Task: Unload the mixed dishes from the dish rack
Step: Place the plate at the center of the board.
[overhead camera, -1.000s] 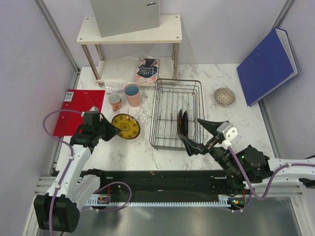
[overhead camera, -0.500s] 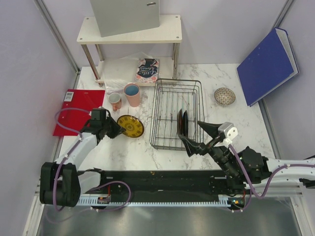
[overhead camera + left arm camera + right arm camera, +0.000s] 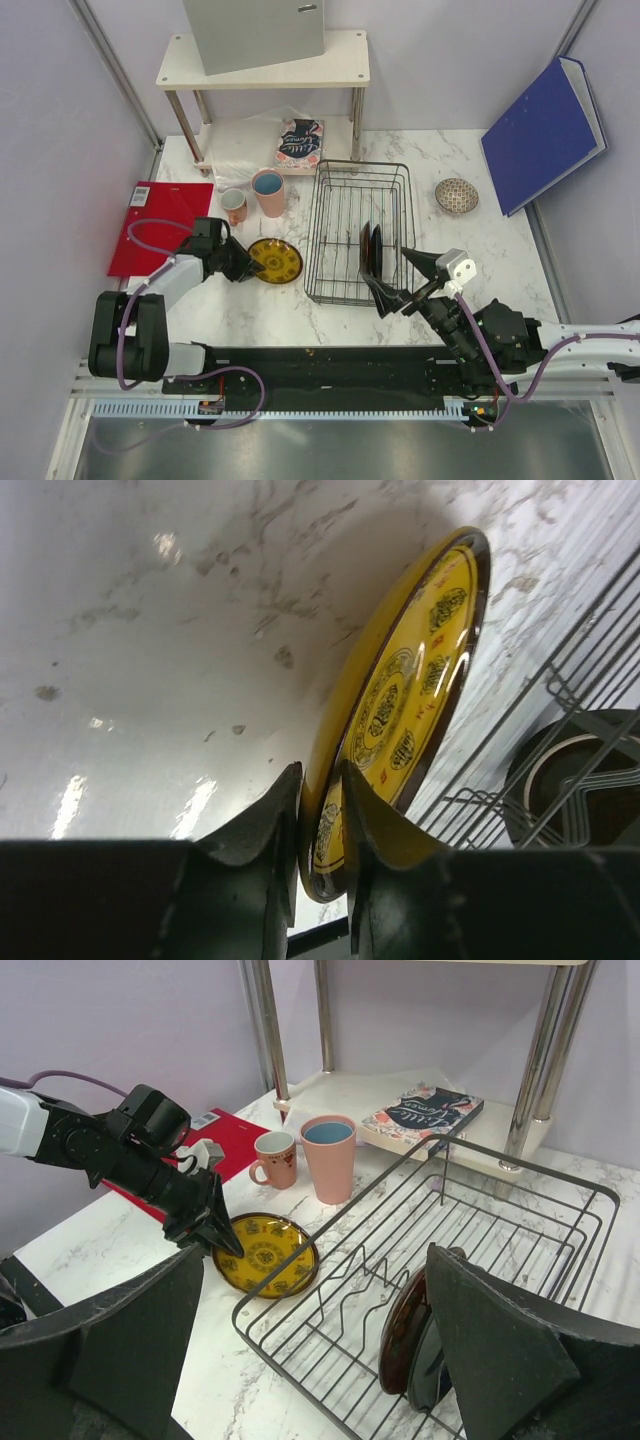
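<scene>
Yellow plate (image 3: 276,260) slides right, nearer the dish rack (image 3: 358,232)!
It is tilted, face up; left end effector (image 3: 244,268) straddles its rim, gripping or slack, we cannot tell.

A: How many plates?
B: Three: one yellow plate (image 3: 275,260), two dark plates (image 3: 370,248).
A: And the rest?
B: One tall cup (image 3: 268,192), one mug (image 3: 234,205), one bowl (image 3: 456,195), one rack (image 3: 362,163), one book (image 3: 300,141), one red folder (image 3: 150,215), one blue binder (image 3: 545,135).

Dark wire dish rack (image 3: 361,164), two dark plates (image 3: 371,250) upright inside; yellow plate (image 3: 277,260), pink cup (image 3: 268,192), small mug (image 3: 234,205), speckled bowl (image 3: 456,195) outside
</scene>
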Controlling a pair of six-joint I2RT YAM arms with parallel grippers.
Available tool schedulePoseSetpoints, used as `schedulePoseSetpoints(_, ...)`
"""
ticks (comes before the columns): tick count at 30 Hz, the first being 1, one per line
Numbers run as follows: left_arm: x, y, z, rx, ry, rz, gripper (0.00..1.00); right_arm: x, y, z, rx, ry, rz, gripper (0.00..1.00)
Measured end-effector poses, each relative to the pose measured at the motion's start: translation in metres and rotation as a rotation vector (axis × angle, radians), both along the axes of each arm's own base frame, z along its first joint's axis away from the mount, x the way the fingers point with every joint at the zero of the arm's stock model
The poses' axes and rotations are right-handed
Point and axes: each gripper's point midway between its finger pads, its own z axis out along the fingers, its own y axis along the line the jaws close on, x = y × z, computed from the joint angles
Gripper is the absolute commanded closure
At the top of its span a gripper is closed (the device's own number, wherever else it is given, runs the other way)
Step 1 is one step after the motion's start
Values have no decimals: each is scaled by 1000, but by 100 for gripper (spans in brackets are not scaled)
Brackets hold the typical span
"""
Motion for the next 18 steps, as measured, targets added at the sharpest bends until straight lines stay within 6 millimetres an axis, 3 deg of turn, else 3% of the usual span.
schedulePoseSetpoints(5, -21, 3, -8, 18, 81, -5, 61, 1, -2, -4, -5, 2, -10, 2)
schedulePoseSetpoints(10, -35, 9, 1, 52, 90, -12, 49, 1, -2, -8, -17, 3, -13, 2)
schedulePoseSetpoints(18, -37, 15, 17, 97, 70, -44, 45, 2, -3, -15, -39, 7, -20, 2)
